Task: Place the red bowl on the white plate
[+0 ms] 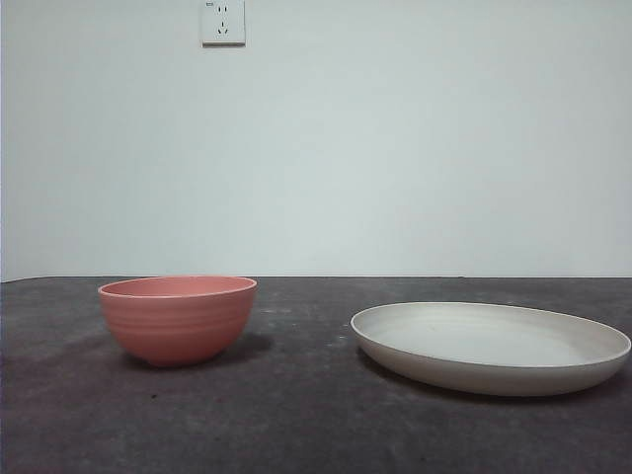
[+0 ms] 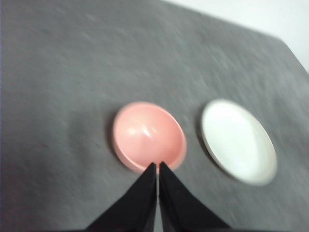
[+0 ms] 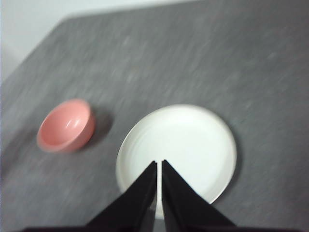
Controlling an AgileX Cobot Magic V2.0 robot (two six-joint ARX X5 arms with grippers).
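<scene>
While you look level across the dark grey table [image 1: 296, 415], you see it running back to a pale wall [image 1: 395, 148] that carries a white socket [image 1: 223, 22] high up. The white plate [image 1: 491, 346] sits flat on the table toward the right of the front view, wide, shallow and bare inside. The red bowl [image 1: 179, 318] stands upright to its left, apart from the plate with a strip of bare table between them, and nothing is in it.

No arm shows in the front view. From your left wrist camera, the left pincer [image 2: 158, 164] hangs high above the table with its jaws pressed together and holding nothing; its tips line up with the near rim of the red bowl [image 2: 147, 133], the white plate [image 2: 239, 140] off to the side. Your right pincer [image 3: 159, 163] is likewise clenched and empty, high above the white plate [image 3: 181, 142], with the red bowl [image 3: 65, 124] well off to one side.
</scene>
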